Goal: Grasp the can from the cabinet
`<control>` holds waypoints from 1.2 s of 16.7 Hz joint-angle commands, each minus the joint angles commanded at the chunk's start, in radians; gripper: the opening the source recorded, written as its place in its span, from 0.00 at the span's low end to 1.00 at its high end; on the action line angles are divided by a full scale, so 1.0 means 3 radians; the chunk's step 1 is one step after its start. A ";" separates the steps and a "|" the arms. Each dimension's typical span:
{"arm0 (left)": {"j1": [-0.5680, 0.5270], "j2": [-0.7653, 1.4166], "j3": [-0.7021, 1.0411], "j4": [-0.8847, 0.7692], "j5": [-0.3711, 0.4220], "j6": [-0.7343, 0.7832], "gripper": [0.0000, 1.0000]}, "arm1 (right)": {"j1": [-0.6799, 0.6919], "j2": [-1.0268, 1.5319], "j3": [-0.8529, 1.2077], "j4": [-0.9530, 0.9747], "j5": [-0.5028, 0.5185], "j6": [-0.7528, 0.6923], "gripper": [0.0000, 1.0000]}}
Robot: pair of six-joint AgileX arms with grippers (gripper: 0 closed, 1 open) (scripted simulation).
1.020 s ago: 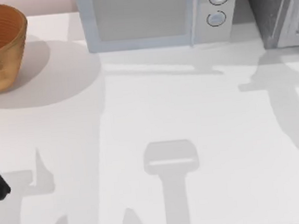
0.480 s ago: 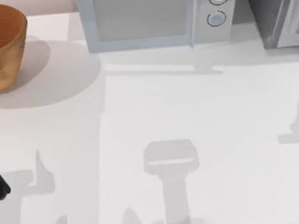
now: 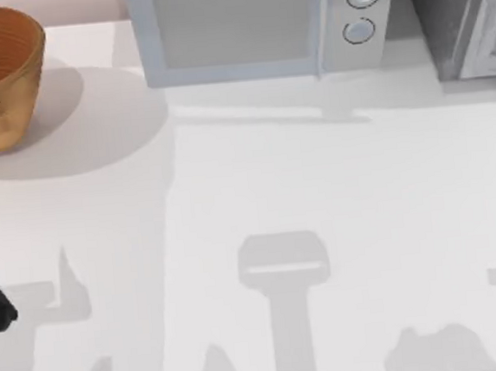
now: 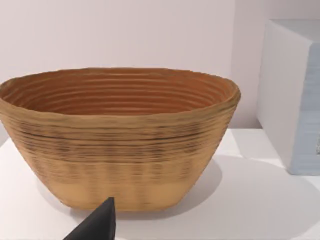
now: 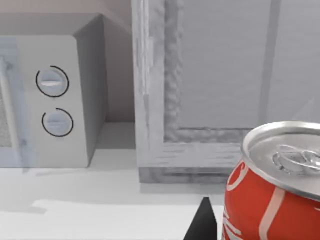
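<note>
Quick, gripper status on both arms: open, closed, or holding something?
Left gripper: parked at the table's left edge facing the wicker basket; state cannot be told.
Right gripper: right beside the red soda can, in front of the cabinet; a grip cannot be confirmed.

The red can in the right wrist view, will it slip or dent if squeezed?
The red can looks smooth and glossy, so it may slip. Its thin-looking metal wall probably dents under a hard squeeze. Being round, it would likely roll if tipped.

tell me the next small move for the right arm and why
Probably keep drawing the red can back from the cabinet, toward open table. In the right wrist view the can sits upright and close beside a dark fingertip, with the cabinet front behind it and the microwave alongside.
</note>
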State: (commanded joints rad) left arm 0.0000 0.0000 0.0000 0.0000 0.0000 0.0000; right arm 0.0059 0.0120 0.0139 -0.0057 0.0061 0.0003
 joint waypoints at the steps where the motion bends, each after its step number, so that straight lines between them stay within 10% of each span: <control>1: 0.0000 0.0000 0.0000 0.0000 0.0000 0.0000 1.00 | -0.0017 -0.0035 -0.0040 0.0016 -0.0017 -0.0001 0.00; 11: 0.0000 0.0000 0.0000 0.0000 0.0000 0.0000 1.00 | -0.0185 0.0307 0.0052 0.0233 -0.0292 -0.0006 0.00; 20: 0.0000 0.0000 0.0000 0.0000 0.0000 0.0000 1.00 | -0.1356 0.2538 0.0835 0.1842 -0.2120 -0.0053 0.00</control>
State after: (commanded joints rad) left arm 0.0000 0.0000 0.0000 0.0000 0.0000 0.0000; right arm -0.4011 0.7734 0.2643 0.5470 -0.6298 -0.0157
